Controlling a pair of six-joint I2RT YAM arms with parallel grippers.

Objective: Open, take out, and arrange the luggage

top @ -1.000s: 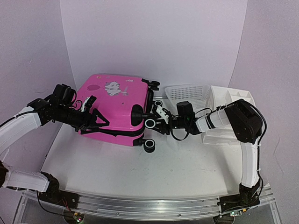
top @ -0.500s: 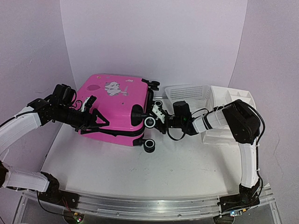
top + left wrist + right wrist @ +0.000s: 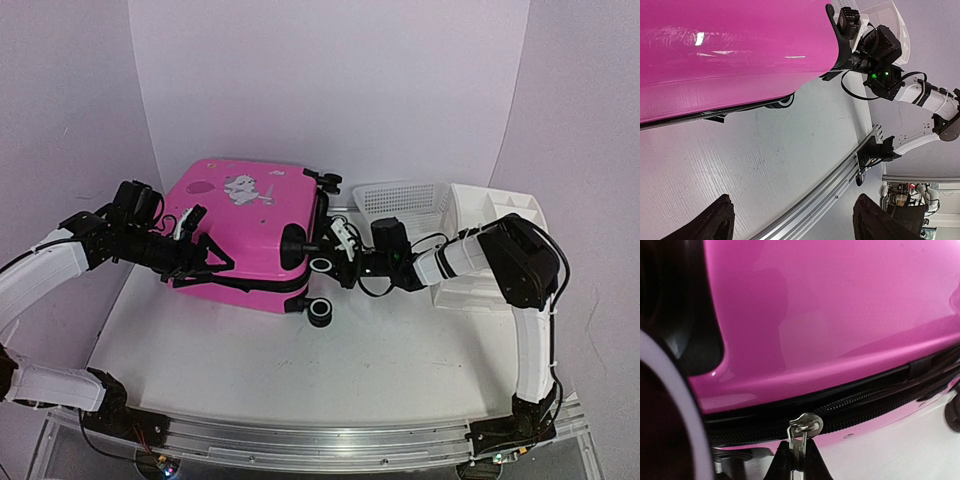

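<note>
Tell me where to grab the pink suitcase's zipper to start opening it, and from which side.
Pinch the metal pull tab hanging from the zipper track, coming from the wheel end of the luggage. It juts clear of the shell, thin enough for fingertips; the right gripper is shut on it.

A white mesh basket (image 3: 400, 197) sits at the far right of the white table (image 3: 350, 370), a white compartmented organizer (image 3: 495, 215) just beside it at the table's right edge, a metal rail (image 3: 330, 445) along the table's near edge, a pale backdrop (image 3: 330, 90) behind the table.
</note>
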